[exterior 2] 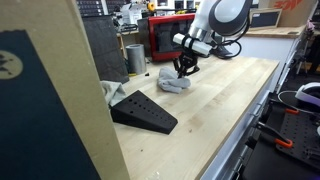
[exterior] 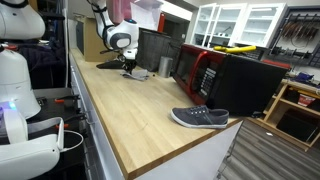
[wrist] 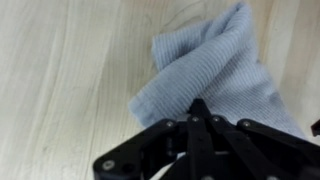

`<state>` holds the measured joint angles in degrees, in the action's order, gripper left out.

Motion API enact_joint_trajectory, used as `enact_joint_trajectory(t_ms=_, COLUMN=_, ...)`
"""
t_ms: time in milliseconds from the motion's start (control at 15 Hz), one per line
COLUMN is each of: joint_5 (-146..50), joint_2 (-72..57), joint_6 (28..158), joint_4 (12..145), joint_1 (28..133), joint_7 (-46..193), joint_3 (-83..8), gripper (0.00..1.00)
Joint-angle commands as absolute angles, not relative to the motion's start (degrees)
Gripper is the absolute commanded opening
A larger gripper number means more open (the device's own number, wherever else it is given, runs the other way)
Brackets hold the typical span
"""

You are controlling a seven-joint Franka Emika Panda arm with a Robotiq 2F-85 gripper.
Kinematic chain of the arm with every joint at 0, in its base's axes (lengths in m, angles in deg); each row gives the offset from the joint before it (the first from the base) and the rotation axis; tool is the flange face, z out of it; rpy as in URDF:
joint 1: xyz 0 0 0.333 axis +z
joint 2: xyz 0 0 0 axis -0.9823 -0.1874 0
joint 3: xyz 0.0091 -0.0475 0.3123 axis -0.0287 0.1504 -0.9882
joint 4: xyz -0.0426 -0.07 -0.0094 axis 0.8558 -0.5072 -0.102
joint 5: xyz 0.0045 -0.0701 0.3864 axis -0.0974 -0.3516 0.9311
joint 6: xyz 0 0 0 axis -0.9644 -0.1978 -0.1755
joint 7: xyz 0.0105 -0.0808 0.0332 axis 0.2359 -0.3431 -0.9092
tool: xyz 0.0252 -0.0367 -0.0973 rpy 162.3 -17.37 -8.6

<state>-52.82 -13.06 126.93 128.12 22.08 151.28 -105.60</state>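
Observation:
A crumpled grey-blue cloth (wrist: 215,60) lies on the light wooden tabletop (wrist: 70,70). The first exterior view shows it (exterior: 138,73) (exterior 2: 172,83) at the far part of the counter. My gripper (wrist: 200,103) points down at the cloth's near edge with its black fingers pressed together, shut. The fingertips rest on or just above the fabric, and I cannot tell whether a fold is pinched between them. From outside, the gripper (exterior: 128,62) (exterior 2: 184,70) stands right over the cloth under the white arm.
A grey shoe (exterior: 200,117) lies near the counter's front end. A red microwave (exterior: 205,70) (exterior 2: 170,38) and a black box (exterior: 245,85) line one side. A dark wedge-shaped object (exterior 2: 143,110) and a metal cylinder (exterior 2: 135,57) stand near the cloth.

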Motion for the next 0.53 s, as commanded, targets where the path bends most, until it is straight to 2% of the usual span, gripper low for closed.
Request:
enact_joint_trajectory(t_ms=0, joint_5=-52.7, joint_2=-10.7, joint_6=124.5, joint_4=130.7, joint_1=20.0, joint_7=151.5, joint_3=-105.5, gripper=0.0)
enact_joint_trajectory(t_ms=467, joint_5=-53.9, joint_2=-10.3, joint_6=125.7, joint_4=132.7, joint_1=15.6, joint_7=149.5, joint_3=-106.7, gripper=0.0)
